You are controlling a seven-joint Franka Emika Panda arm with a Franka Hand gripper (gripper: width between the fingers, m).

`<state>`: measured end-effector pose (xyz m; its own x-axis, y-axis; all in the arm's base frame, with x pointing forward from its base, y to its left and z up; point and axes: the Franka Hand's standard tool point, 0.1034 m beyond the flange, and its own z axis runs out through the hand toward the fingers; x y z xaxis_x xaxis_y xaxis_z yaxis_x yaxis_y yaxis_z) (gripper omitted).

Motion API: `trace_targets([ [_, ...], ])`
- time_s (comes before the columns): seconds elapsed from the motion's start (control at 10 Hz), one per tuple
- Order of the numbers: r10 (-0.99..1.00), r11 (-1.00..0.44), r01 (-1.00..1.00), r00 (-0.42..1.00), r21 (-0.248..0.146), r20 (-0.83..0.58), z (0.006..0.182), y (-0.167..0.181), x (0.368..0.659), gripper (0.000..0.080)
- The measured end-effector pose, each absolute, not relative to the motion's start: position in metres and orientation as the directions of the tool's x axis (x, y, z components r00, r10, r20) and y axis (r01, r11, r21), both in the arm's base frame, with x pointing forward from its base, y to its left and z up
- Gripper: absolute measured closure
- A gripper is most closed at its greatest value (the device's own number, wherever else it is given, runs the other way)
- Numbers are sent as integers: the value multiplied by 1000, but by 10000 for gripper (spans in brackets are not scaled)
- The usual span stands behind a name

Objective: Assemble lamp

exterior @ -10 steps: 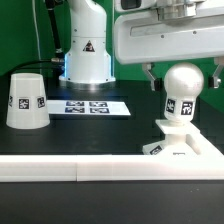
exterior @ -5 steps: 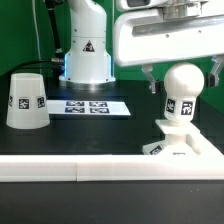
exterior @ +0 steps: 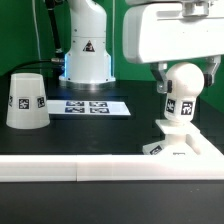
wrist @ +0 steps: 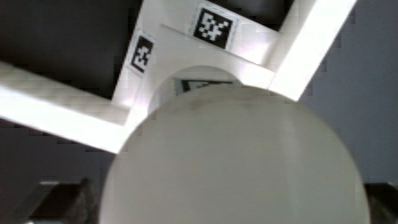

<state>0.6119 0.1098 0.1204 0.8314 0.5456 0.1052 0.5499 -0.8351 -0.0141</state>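
Black tabletop [exterior: 100, 135]: bulb [exterior: 183, 92] upright between parted jaws.

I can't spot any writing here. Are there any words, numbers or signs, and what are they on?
No words or numbers can be read in either view.
Black-and-white square tags, patterns rather than text: on the shade, the bulb, the base and the marker board.
Black triangle sign on the robot arm's pedestal: too small to read.

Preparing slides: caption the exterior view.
Open pincer flanks the bulb standing on the base; the shade sits apart, beside the marker board.
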Motion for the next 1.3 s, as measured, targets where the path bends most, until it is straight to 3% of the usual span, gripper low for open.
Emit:
trace_targets([
  [0.4,736,-675,737,670,28,95,122,112,613,101],
  [0.9,816,-576,817,571,37,87,121,110,612,101],
  [1.0,816,-576,816,572,37,87,121,109,612,190],
  [1.1,816,-577,816,572,37,87,121,109,612,223],
  [1.3,798,-601,799,596,35,89,121,109,613,223],
])
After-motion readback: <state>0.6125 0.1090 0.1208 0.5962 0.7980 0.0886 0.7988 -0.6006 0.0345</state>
